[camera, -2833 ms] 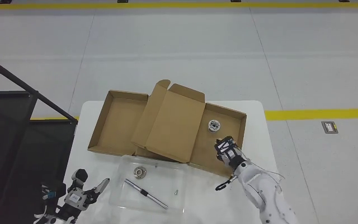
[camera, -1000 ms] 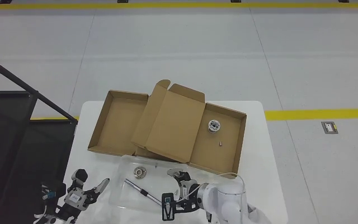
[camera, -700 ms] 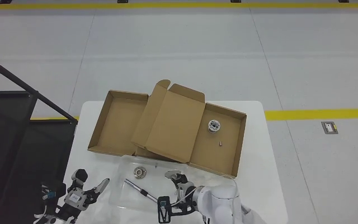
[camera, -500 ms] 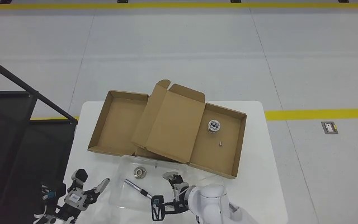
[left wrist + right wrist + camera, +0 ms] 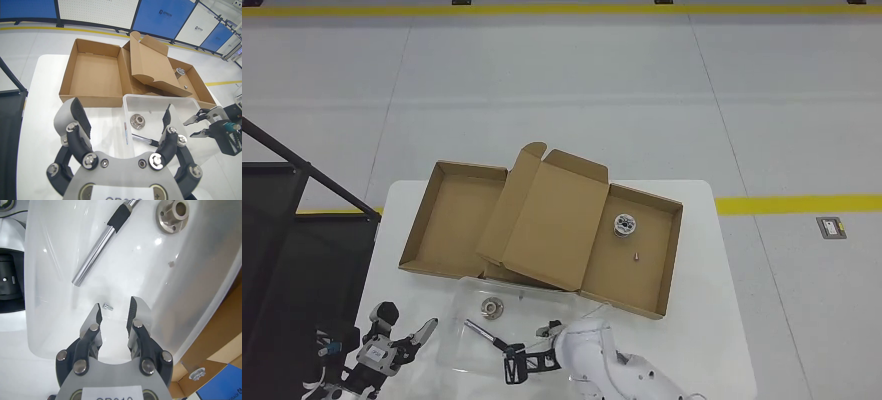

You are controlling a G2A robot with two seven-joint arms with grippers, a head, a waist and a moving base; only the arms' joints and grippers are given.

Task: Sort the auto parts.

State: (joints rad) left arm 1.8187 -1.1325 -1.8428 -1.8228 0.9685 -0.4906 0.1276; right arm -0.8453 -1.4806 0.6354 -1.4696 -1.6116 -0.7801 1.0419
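The right gripper [image 5: 115, 303] hangs part open and empty over the clear plastic bin [image 5: 189, 291], serrated tips just short of a tiny steel screw [image 5: 107, 307]; a chrome rod [image 5: 98, 251] with a black sleeve and a flanged metal hub [image 5: 173, 216] lie beyond; the left gripper [image 5: 122, 106] gapes wide, empty, beside the bin; the cardboard box [image 5: 452, 215] behind holds a toothed disc [image 5: 625, 223]; white table [image 5: 707, 300], grey floor [image 5: 542, 90].

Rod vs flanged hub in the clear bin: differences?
The rod is long, thin, lying flat, with a black sleeve; the flanged hub is short, round, resting on its flange, bore up. The rod is shiny; the flanged hub duller. Both are metal, loose in the clear bin.
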